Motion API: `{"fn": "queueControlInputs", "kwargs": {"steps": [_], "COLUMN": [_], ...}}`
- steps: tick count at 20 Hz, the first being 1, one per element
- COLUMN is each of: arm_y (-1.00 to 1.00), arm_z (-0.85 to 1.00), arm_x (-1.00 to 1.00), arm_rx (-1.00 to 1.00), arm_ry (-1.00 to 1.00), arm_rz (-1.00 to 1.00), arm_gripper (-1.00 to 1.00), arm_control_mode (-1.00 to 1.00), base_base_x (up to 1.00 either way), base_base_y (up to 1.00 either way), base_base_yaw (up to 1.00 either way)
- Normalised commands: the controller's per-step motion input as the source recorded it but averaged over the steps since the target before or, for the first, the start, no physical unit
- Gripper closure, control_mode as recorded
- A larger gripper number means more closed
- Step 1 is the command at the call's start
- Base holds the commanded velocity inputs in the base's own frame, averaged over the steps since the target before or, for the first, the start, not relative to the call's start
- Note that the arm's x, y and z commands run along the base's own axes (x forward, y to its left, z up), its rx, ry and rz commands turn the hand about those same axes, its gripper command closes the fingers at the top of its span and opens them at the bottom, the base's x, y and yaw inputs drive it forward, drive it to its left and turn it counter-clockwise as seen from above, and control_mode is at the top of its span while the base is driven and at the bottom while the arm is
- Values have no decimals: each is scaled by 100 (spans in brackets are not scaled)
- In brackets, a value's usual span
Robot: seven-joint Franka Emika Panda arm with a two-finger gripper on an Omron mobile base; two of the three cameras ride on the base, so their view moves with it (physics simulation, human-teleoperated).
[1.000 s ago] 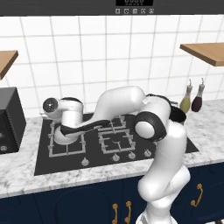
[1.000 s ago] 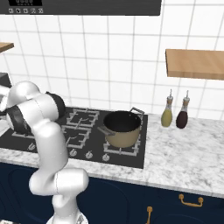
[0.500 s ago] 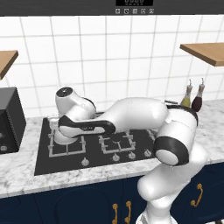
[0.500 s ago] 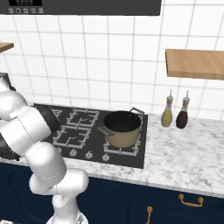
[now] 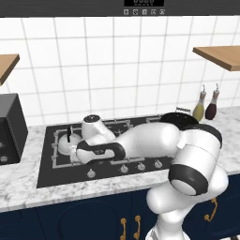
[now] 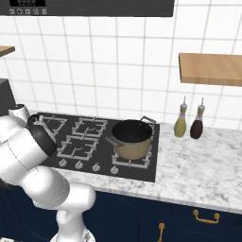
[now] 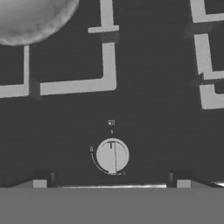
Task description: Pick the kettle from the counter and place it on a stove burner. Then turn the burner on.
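Lowered since before, hand (image 7: 111,183) hangs wide open, empty, over light grey cooktop (image 7: 144,113) knob (image 7: 112,155).

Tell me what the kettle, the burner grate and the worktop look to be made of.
Kettle: probably brushed metal, its pale silvery body showing a soft sheen. Burner grate: likely matte cast metal, flat grey bars without gloss. Worktop: marble or a marble look-alike, white with grey veins.

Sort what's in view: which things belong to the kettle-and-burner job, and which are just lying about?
Job:
kettle, on the burner
burner, far left of the cooktop
knob, ahead of the open gripper
counter

Lying about:
pot
two bottles
shelf
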Motion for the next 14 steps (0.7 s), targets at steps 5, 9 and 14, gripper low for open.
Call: {"fn": "queueControlInputs", "kwargs": {"steps": [5, 9, 14], "arm_y": [13, 0, 2], "arm_z": [-21, -37, -31], "arm_x": [12, -9, -8], "arm_rx": [0, 0, -3], "arm_ry": [1, 0, 0], "arm_rz": [3, 5, 1], "arm_gripper": [-100, -100, -100], "arm_control_mode": [-100, -100, -100], "base_base_x": [0, 0, 0], "base_base_y": [0, 0, 0], "base_base_yaw": [0, 0, 0]}}
